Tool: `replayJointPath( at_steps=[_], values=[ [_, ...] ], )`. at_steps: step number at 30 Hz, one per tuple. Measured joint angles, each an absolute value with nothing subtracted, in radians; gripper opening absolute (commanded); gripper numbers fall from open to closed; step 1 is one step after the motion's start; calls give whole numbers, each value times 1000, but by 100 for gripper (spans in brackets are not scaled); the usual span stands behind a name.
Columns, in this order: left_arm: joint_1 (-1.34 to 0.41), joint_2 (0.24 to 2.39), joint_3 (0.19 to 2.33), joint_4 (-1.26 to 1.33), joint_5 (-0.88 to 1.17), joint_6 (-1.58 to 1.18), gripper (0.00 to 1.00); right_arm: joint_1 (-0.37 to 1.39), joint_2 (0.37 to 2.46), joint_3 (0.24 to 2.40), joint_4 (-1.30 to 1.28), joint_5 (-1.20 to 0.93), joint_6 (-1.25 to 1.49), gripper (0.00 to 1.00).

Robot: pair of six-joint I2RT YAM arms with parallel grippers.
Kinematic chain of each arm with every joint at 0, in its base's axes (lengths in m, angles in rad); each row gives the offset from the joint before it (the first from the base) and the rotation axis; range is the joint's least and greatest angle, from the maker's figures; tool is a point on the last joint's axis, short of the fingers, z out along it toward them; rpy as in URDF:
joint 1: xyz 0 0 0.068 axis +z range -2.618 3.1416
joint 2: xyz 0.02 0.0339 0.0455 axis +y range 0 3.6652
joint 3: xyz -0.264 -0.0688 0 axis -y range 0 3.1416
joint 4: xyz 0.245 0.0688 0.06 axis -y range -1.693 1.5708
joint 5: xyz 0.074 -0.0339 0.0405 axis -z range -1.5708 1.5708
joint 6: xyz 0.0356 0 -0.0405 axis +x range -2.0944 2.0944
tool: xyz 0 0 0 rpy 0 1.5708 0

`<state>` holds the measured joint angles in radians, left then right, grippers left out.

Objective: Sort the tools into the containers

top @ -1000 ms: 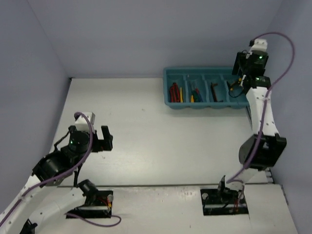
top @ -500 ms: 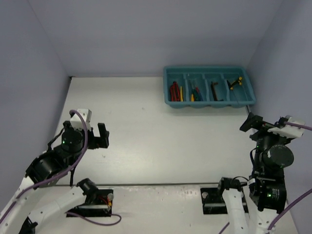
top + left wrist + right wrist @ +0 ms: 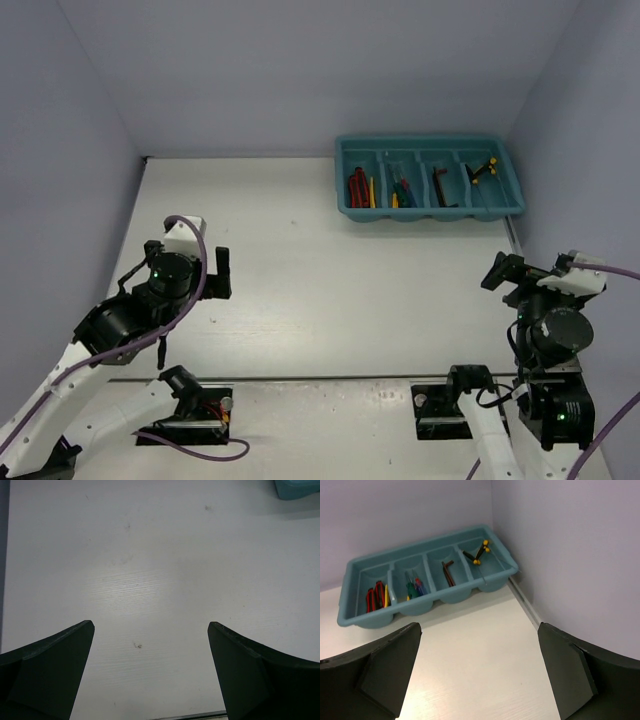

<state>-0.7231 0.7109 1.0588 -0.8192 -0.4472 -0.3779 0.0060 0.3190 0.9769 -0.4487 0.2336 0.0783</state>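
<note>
1. tools [image 3: 415,587] lie in the teal tray [image 3: 375,620], far right — lengthwise away from the arms.
2. right gripper [image 3: 478,627] is nearer, facing it; left gripper [image 3: 150,625] well apart; both spread open, empty.

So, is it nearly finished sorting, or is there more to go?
Looks done: the four compartments of the teal tray hold pliers, screwdrivers, a hex key and T-handles. In hand: nothing; the left tool and right tool are open and empty. Left: no stray item shows on the table.
</note>
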Motion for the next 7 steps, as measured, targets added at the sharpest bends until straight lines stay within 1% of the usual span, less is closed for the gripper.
replayJointPath(
  at_steps=[7],
  values=[
    [-723, 805, 1084, -818, -449, -410, 97, 53, 350, 962, -458, 249, 79, 100]
  ],
)
